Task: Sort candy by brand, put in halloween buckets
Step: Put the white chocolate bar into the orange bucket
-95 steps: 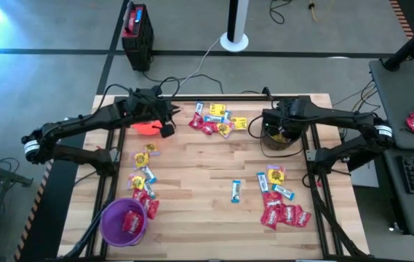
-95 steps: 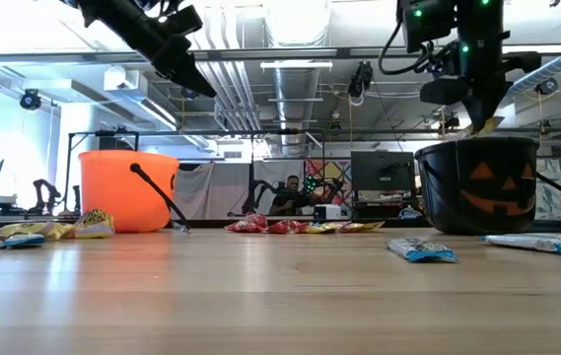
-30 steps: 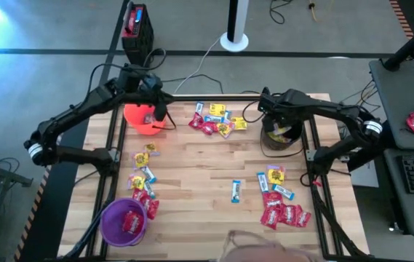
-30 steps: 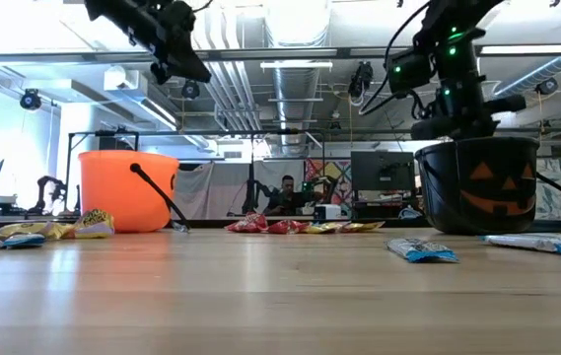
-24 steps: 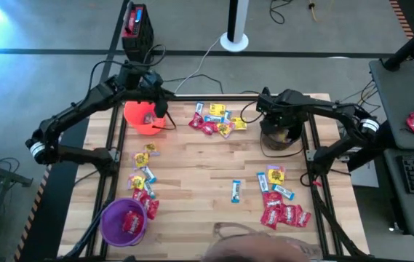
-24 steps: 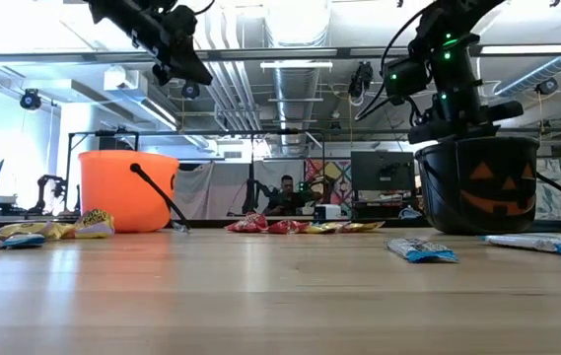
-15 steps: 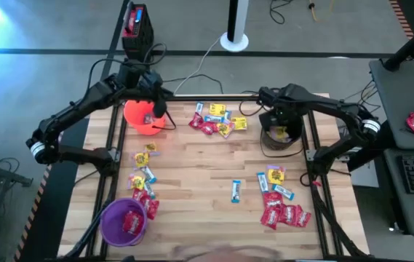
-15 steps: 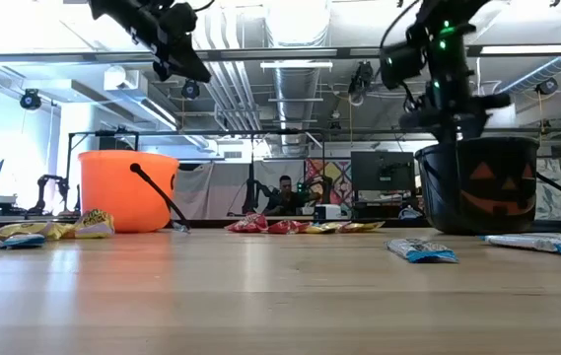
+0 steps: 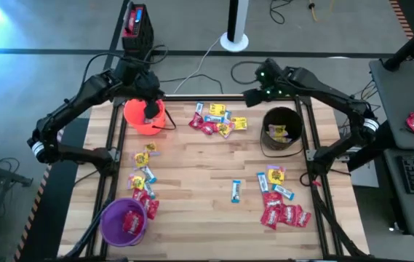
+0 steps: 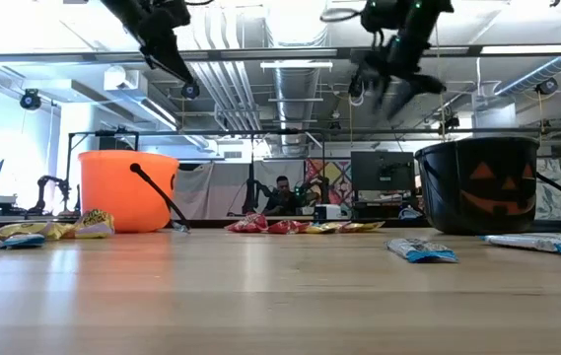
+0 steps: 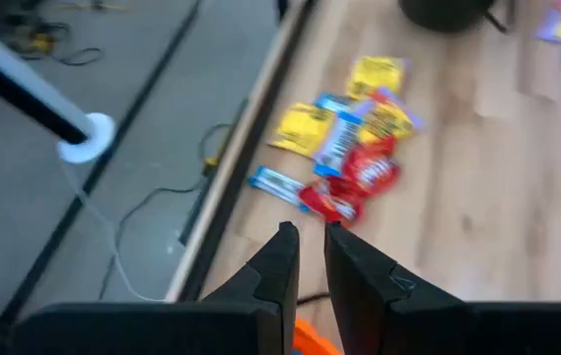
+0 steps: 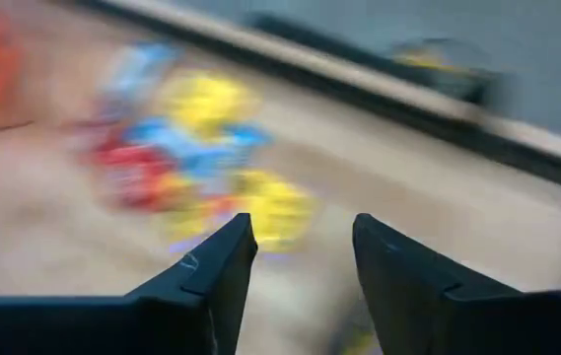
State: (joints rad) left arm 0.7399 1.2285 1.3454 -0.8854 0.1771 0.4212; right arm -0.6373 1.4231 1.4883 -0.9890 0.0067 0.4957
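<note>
A: What stood on the table [image 9: 192, 182]?

B: Three pails: orange bucket [image 9: 144, 118] at the far left corner, black bucket [image 9: 281, 128] far right, purple bucket [image 9: 124, 221] near left. The black one showed yellow packets inside, the purple one red. Loose candy lay in a far pile [image 9: 217, 119], a left cluster [image 9: 142, 178] and a near-right cluster [image 9: 281, 202].

A: And the arms?

B: The right gripper [image 9: 254, 95] hung high between the black bucket and the far pile, fingers apart and empty. The left gripper [image 9: 150, 109] hovered over the orange bucket, fingers nearly closed; whether anything thin sat between them I couldn't tell, probably something.

A: Which step?

B: Between drops, I'd judge. Next the right arm should descend on the far pile and pinch one packet.
</note>
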